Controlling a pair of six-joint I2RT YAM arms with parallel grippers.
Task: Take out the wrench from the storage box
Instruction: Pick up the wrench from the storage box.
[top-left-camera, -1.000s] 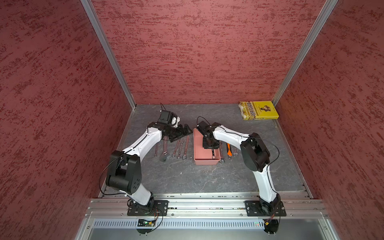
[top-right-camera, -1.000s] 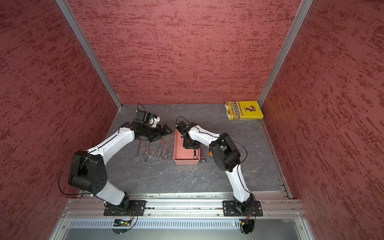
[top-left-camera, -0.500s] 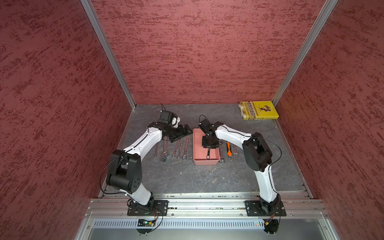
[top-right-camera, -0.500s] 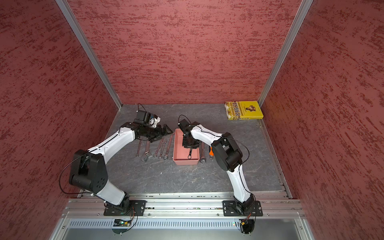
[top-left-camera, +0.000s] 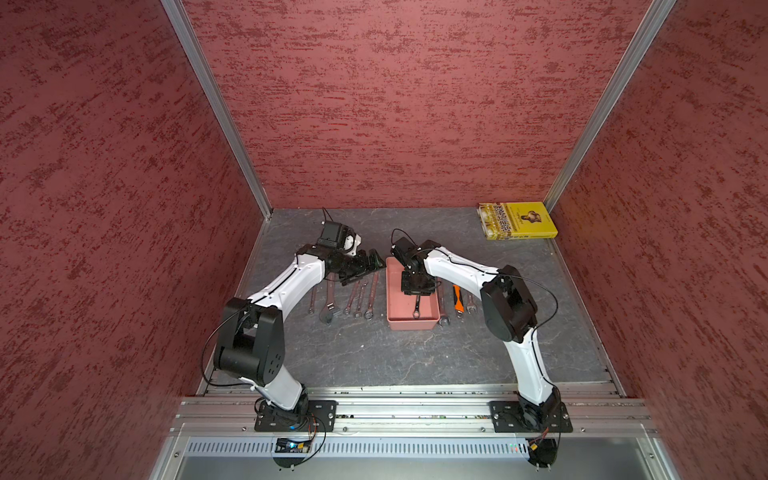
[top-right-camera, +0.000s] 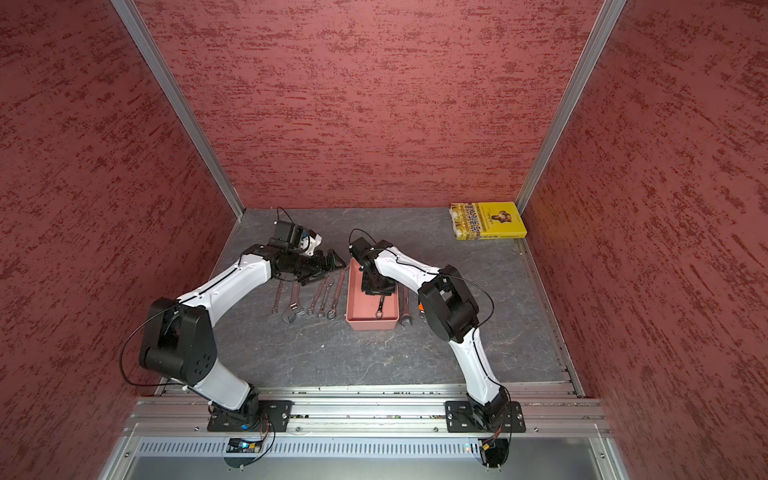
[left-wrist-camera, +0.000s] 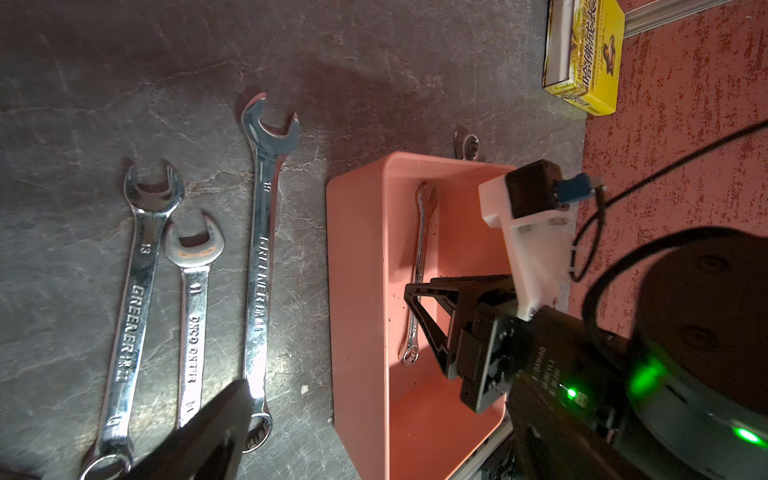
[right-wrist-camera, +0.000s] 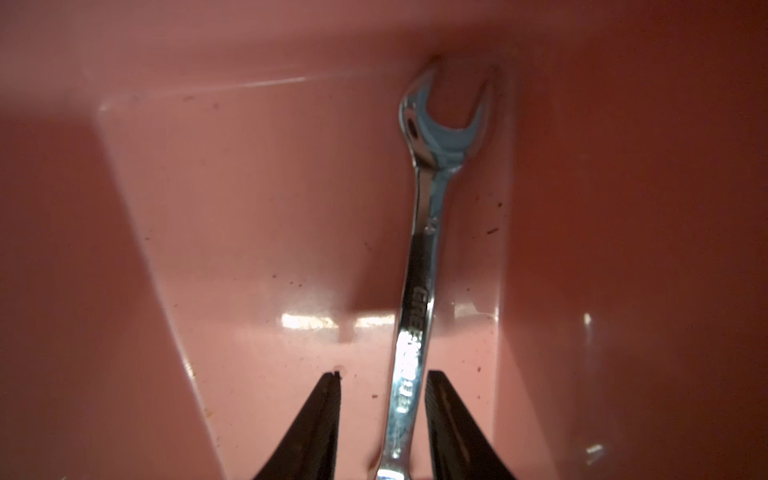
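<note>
The salmon-pink storage box (top-left-camera: 411, 324) (top-right-camera: 372, 323) stands mid-table. A small chrome wrench (top-left-camera: 417, 307) (top-right-camera: 380, 309) (left-wrist-camera: 420, 257) (right-wrist-camera: 424, 266) lies lengthwise on its floor. My right gripper (top-left-camera: 417, 293) (top-right-camera: 379, 293) (right-wrist-camera: 382, 376) reaches down into the box. Its jaws are open and straddle the wrench's shank, one finger close beside it and a clear gap at the other. My left gripper (top-left-camera: 365, 264) (top-right-camera: 328, 264) hovers open just left of the box's far end, holding nothing. Both of its fingers (left-wrist-camera: 224, 415) show in the left wrist view.
A row of several wrenches (top-left-camera: 353, 297) and an adjustable wrench (top-left-camera: 328, 307) lie left of the box. Another wrench (top-left-camera: 442, 309) and an orange-handled tool (top-left-camera: 457, 301) lie on its right. A yellow book (top-left-camera: 517, 220) sits in the far right corner.
My right gripper has shifted slightly inside the box, and the wrench's near end still shows below it. The left arm has not moved.
</note>
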